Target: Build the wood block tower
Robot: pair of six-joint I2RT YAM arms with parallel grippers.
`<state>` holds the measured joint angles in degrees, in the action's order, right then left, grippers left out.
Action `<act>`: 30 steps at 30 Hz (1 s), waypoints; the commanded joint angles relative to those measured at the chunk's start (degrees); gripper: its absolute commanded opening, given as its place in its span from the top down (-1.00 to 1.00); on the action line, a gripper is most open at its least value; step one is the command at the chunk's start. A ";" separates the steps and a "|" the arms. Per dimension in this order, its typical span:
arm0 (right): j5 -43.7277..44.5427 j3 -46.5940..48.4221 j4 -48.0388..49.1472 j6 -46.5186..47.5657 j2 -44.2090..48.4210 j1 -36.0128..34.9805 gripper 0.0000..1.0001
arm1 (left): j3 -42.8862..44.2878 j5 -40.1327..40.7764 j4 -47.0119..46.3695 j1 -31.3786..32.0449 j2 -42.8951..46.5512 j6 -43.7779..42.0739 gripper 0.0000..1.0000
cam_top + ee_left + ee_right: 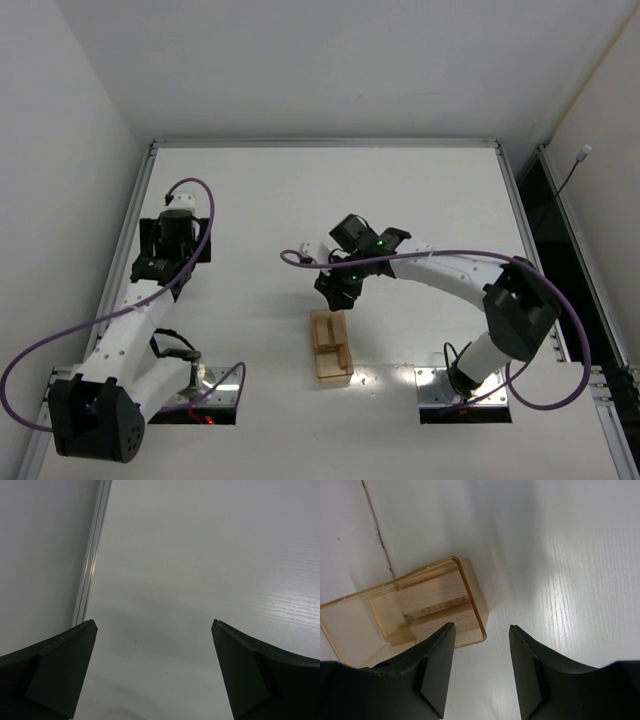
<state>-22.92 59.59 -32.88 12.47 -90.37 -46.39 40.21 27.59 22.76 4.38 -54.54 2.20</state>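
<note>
The wood blocks (331,352) lie packed inside a translucent orange-tan tray (331,380) near the table's front middle. In the right wrist view the blocks (437,594) show through the tray's wall (472,592). No tower stands outside the tray. My right gripper (335,291) is open and empty, just past the tray's far end. In its own view the right gripper (481,626) hangs over bare table beside the tray's corner. My left gripper (172,240) is far off at the left. It is wide open and empty over bare table (154,622).
The white table (420,200) has a raised metal rim (140,200) along its left side, which also shows in the left wrist view (92,560). Walls close in on the left, back and right. Purple cables (450,256) loop along both arms.
</note>
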 commanded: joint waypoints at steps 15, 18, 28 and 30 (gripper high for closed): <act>-1.25 4.91 2.83 11.61 -10.44 -1.95 0.40 | -0.04 -1.23 -1.23 -2.62 -0.48 -0.61 -1.00; -1.25 5.44 2.83 11.61 -11.76 -2.56 0.97 | -0.04 -1.75 -1.75 -4.11 -1.08 -1.14 -1.00; 7.60 3.87 4.83 11.53 -6.50 -1.08 1.00 | 2.85 -5.71 -2.29 -7.46 -5.22 -2.28 -1.00; 14.96 2.73 9.30 11.52 -2.12 0.24 1.00 | 3.64 -7.02 -1.24 -7.46 -6.88 -1.67 -1.00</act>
<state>-18.74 62.81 -30.46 23.38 -99.26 -48.58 40.82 22.92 21.65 -2.35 -59.79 0.40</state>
